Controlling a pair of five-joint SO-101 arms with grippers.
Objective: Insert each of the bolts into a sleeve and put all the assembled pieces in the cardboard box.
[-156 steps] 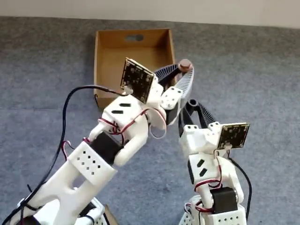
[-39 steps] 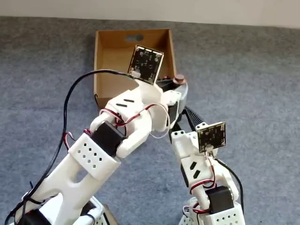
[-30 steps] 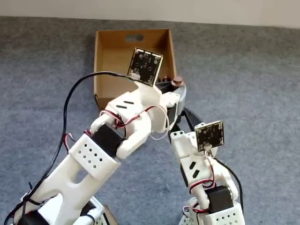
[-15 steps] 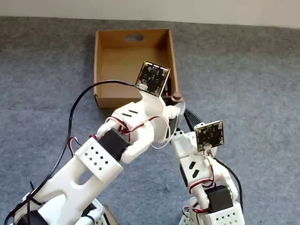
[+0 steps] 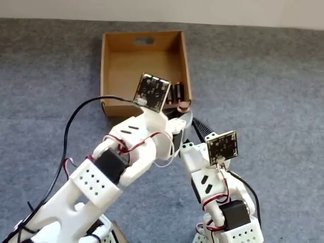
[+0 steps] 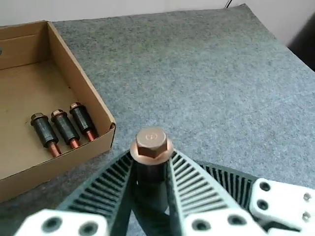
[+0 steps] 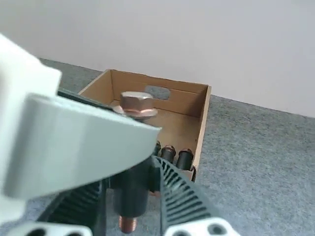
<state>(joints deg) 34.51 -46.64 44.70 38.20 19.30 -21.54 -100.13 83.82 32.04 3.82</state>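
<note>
A copper-headed bolt point(image 6: 151, 142) sits in a black sleeve point(image 7: 132, 189), its threaded tip poking out below. My left gripper point(image 6: 150, 160) is shut on it just under the head, in front of the cardboard box point(image 5: 104, 71), near its right corner. My right gripper point(image 7: 130, 196) holds the sleeve lower down, one ribbed finger point(image 7: 172, 194) against its side. In the high view the bolt head point(image 5: 182, 106) shows between both arms, with the right gripper point(image 5: 192, 129) beneath it. Three assembled pieces point(image 5: 177, 92) lie side by side in the box.
The box point(image 6: 83, 93) has an open top and a hand slot in its far wall point(image 7: 157, 92). The three finished pieces point(image 6: 63, 130) lie by its right wall. Grey carpet point(image 5: 263, 76) stretches to the right of the box and arms.
My left arm has drawn back from above the box's right wall toward the near side, carrying the bolt head down to the right gripper. The right arm shifted slightly left.
</note>
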